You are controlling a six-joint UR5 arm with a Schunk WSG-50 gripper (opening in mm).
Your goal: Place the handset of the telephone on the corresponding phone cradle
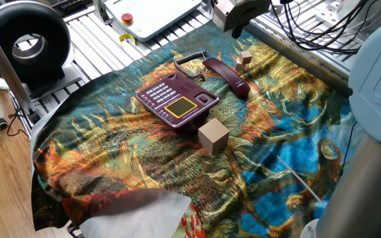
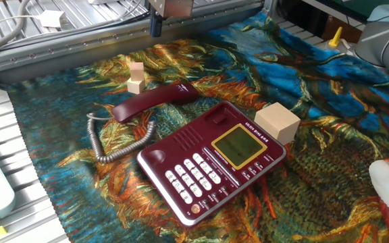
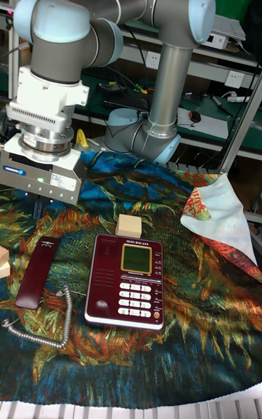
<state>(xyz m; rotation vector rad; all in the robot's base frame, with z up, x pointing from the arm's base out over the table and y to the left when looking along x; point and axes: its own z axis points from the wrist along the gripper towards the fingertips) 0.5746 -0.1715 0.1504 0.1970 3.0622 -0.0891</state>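
Note:
The dark maroon handset [image 1: 227, 76] [image 2: 155, 101] [image 3: 40, 271] lies on the patterned cloth beside the telephone [image 1: 177, 99] [image 2: 211, 158] [image 3: 125, 278], off its base. A coiled grey cord [image 2: 117, 145] runs from it. The phone cradle [image 2: 184, 135] [image 3: 100, 273] is the empty strip along the phone's handset side. My gripper [image 1: 240, 26] [image 2: 171, 23] [image 3: 45, 201] hangs above and behind the handset, apart from it. One dark finger [image 2: 155, 25] shows at the edge of the gripper body, so the jaws look nearly shut and hold nothing.
A large tan cube [image 1: 213, 135] [image 2: 276, 123] [image 3: 129, 226] stands close to the phone's display end. Two small stacked cubes [image 1: 244, 59] [image 2: 136, 77] sit just behind the handset. A metal rail [image 2: 59, 57] borders the cloth, and a folded cloth [image 3: 218, 219] lies at one side.

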